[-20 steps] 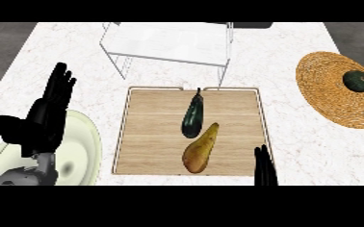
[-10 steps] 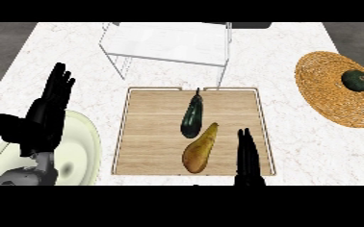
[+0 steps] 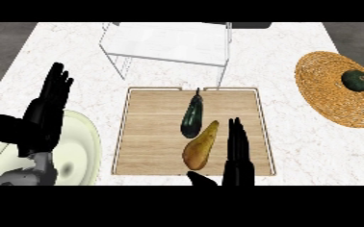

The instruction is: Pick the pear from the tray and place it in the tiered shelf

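White marble table (image 3: 298, 139) underneath, dark floor past its corners. Right hand (image 3: 237, 156) up from the lower edge over the tray (image 3: 153, 139), fingers straight and together, thumb out to the left, holding nothing. Just left of those fingers, the pear (image 3: 200, 146), flat on the tray, stem end angled up-right; whether touching, cannot tell. Above the pear, a dark eggplant (image 3: 192, 115), tips close. Beyond the tray, the white wire shelf (image 3: 171, 43). Far right, a woven mat (image 3: 328, 89) bearing a dark green fruit (image 3: 353, 80). Left hand (image 3: 44, 108) resting at the left edge, fingers straight up, over a pale plate (image 3: 82, 146)
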`<act>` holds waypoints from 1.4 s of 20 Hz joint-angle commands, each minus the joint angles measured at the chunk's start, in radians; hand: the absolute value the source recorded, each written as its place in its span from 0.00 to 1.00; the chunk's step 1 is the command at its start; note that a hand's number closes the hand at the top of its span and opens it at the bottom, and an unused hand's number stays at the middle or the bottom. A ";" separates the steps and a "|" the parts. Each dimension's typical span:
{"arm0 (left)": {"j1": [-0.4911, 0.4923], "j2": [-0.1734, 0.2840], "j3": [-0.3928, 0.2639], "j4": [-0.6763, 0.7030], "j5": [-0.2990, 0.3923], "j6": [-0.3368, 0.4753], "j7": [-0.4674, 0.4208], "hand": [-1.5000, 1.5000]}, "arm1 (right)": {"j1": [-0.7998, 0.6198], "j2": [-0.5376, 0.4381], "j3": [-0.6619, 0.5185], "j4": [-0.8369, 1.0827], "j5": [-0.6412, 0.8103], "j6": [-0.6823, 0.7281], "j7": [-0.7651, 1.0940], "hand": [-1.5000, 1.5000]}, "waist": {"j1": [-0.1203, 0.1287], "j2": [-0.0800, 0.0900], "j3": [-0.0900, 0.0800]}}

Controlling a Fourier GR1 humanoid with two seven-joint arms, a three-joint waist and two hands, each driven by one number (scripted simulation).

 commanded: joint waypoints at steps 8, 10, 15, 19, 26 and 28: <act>0.002 -0.013 0.045 -0.050 -0.038 -0.049 0.055 0.50 | -0.118 0.001 0.052 0.182 -0.098 -0.124 0.012 0.00 | 0.001 0.000 0.000; -0.022 -0.021 0.054 -0.012 -0.036 -0.048 0.040 0.50 | -0.165 0.000 0.024 0.224 -0.200 -0.071 -0.042 1.00 | 0.002 0.001 0.000; -0.014 -0.063 0.031 -0.007 -0.063 -0.034 0.017 0.50 | -0.227 -0.009 -0.046 0.313 -0.113 -0.077 -0.078 1.00 | 0.002 0.001 0.000; 0.004 -0.065 0.037 0.014 -0.063 -0.052 -0.014 0.50 | -0.274 0.000 0.024 0.292 0.081 -0.121 0.146 1.00 | 0.002 0.000 0.000; -0.039 -0.078 0.007 0.000 -0.067 -0.060 0.013 0.50 | -0.328 0.000 0.092 0.319 0.072 0.240 0.294 1.00 | 0.060 0.011 -0.005; -0.054 -0.084 -0.006 0.012 -0.074 -0.062 0.007 0.50 | -0.347 0.000 0.111 0.329 0.029 0.362 0.334 1.00 | 0.083 0.025 -0.008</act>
